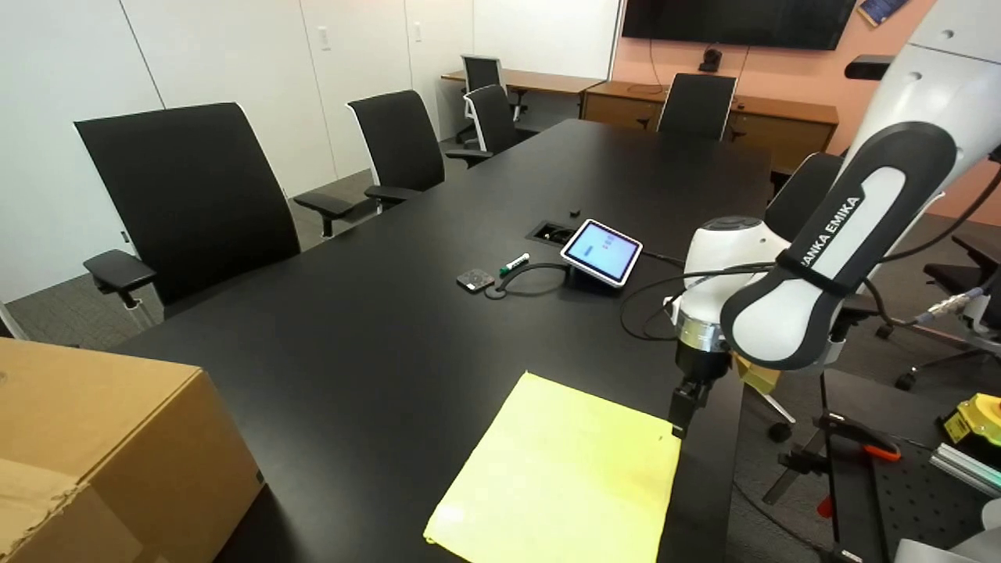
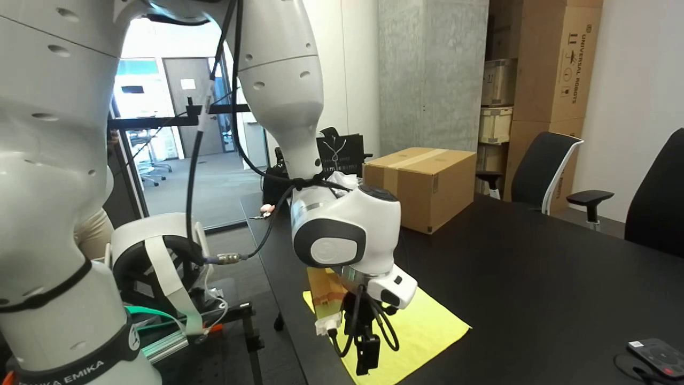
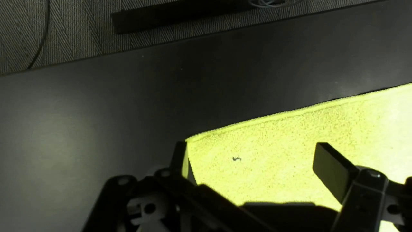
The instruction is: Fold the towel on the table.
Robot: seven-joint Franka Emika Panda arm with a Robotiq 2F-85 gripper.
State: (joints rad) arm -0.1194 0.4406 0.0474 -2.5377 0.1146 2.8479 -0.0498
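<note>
The pale yellow-green towel (image 1: 555, 477) lies flat and spread out on the black table (image 1: 352, 367), near the table edge on the robot's side. The towel also shows in an exterior view (image 2: 422, 331), partly hidden behind the arm. My gripper (image 1: 679, 430) points down over one corner of the towel. In the wrist view my gripper (image 3: 251, 144) is open, with nothing between its fingers but the view of the towel (image 3: 273, 167) below. The left finger stands at the towel's corner; the right finger is over the cloth. I cannot tell whether the fingertips touch it.
A brown cardboard box (image 1: 164, 461) stands on the table beyond the towel; it also shows in an exterior view (image 2: 427, 182). A tablet (image 1: 602, 252), a marker (image 1: 514, 263), a small dark device (image 1: 475, 280) and cables lie farther along. Office chairs (image 1: 195, 195) line the table.
</note>
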